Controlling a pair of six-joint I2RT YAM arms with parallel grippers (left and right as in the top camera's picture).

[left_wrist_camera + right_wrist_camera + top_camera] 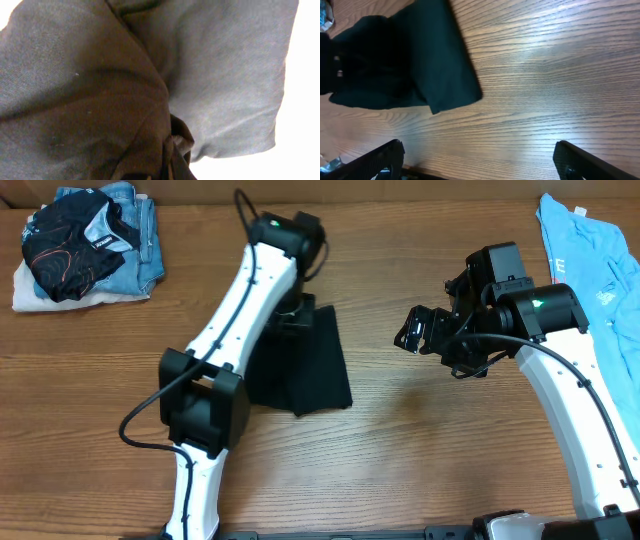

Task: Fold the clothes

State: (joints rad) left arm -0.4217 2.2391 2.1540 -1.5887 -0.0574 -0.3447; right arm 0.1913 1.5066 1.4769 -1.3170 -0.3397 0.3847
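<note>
Pinch grip from the left gripper [292, 318]: closed right down on a bunched fold of the black T-shirt [312, 370], at that shirt's far edge. White forearm rising from the near table edge, slanting away along the shirt's left side, bending sharply at a black elbow beyond the shirt, then dropping back onto the cloth. From the left wrist camera, nothing but fabric: soft matte knit, dark and creased, gathered into a tight knot at the bottom, the gripper's own fingers hidden in it.

Over to the right of the black T-shirt, well apart: right gripper [412, 330], spread wide, holding nothing, hovering above bare table [420, 450]. White arm curving up from the near right, black wrist turned toward the shirt. From the right wrist camera, two dark fingertips at the bottom corners, wood grain between them.

Black T-shirt itself: folded into a narrow slab, roughly rectangular, straight edge down its right side, squared near corner, near end lying on the table. Table: brown wood grain, smooth, with a slight sheen.

Far right of the black T-shirt, at the table's edge: light blue T-shirt [590, 270], spread loose, pale print on it. Far left of the black T-shirt, toward the back corner: pile of garments [85, 245], blue denim, cream cloth beneath, crumpled black piece with red lines on top.
</note>
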